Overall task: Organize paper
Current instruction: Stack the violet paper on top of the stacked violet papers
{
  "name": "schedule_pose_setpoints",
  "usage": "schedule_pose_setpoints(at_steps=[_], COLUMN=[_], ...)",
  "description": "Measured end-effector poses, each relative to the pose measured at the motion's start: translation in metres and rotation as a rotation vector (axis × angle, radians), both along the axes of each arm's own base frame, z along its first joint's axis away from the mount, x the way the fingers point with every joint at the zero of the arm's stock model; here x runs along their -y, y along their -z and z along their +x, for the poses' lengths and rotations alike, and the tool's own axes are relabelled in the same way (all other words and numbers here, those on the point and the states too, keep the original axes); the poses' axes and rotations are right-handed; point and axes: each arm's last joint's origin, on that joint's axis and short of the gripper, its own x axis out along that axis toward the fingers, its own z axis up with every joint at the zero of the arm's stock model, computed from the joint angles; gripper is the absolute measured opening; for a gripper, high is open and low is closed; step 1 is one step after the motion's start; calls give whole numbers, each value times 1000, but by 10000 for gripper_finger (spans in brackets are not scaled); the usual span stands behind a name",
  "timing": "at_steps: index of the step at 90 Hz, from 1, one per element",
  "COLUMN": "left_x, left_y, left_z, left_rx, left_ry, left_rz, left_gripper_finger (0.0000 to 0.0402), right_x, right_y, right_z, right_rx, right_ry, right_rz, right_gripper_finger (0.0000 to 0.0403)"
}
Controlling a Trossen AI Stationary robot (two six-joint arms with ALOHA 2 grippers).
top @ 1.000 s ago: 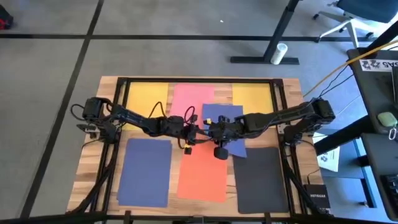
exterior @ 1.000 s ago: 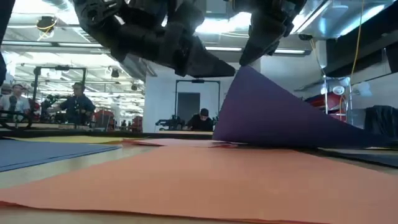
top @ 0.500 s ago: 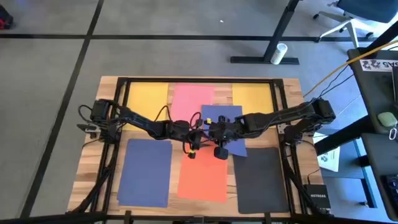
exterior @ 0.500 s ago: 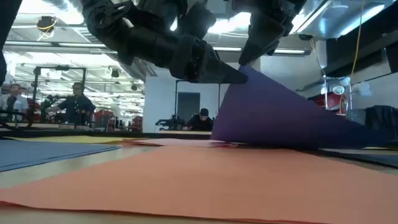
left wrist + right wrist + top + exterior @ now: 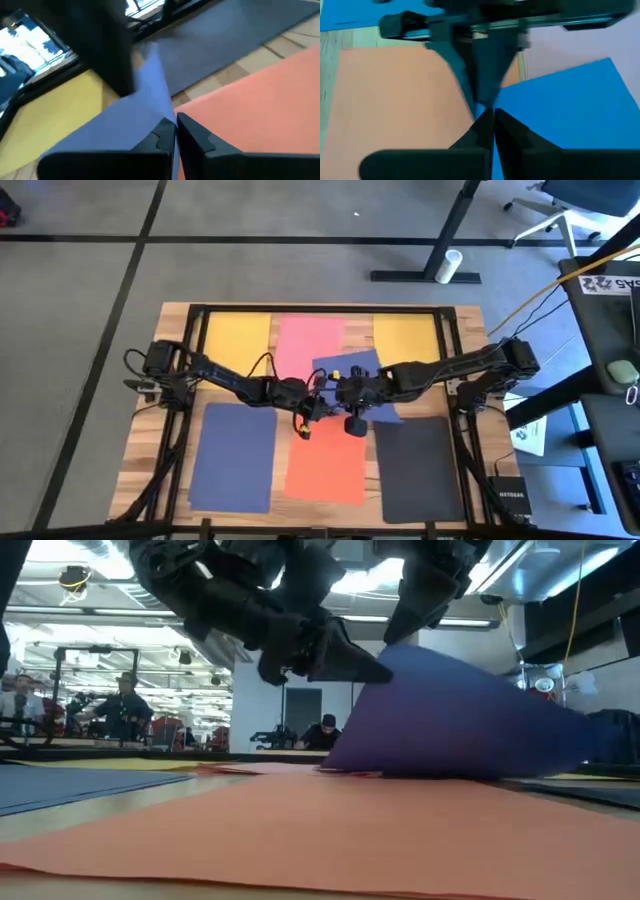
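Two robot arms meet at the middle of a wooden surface [image 5: 470,480], both pinching the same navy blue sheet [image 5: 352,366]. The left end effector [image 5: 176,131] is clenched on one raised edge of that sheet, its dark fingers [image 5: 197,140] pressed together with the paper between them. The right end effector [image 5: 492,120] is likewise clenched on the sheet, gripping it directly opposite the left one, so the two sets of fingertips all but touch. From table height the sheet rises in a tilted fold from the surface up to the two end effectors, its far side resting flat.

Just beneath both end effectors lies an orange sheet [image 5: 327,462], flat on the surface. Beyond them, along the far edge, lie a pink sheet [image 5: 305,338] with a yellow sheet [image 5: 236,335] on the left arm's side and a second yellow sheet [image 5: 405,338] on the right arm's side. On the near side, beside the orange sheet, a second navy blue sheet [image 5: 233,455] lies toward the left arm and a black sheet [image 5: 420,468] toward the right arm.

People [image 5: 125,705] sit in the room behind the surface.
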Motion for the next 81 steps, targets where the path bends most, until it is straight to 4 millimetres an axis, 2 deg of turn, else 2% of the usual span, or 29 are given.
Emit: schedule_pose_setpoints(at_steps=[18,34,55,81], left_x=[18,29,56,101], left_y=[-12,-25,-33,-34], left_z=[-13,-33,-70,-123], left_rx=[-62,-163,-365,-564], left_ry=[40,74,105,113], left_rz=[151,191,261,289], left_gripper_finger=[0,0,0,0], right_x=[0,1,2,3], right_y=[-4,-21,-36,-37], right_z=[0,-3,-7,-11], right_rx=[29,66,44,29], right_ry=[1,1,11,13], right_rz=[4,9,-16,-21], right_gripper_finger=[8,18,19,19])
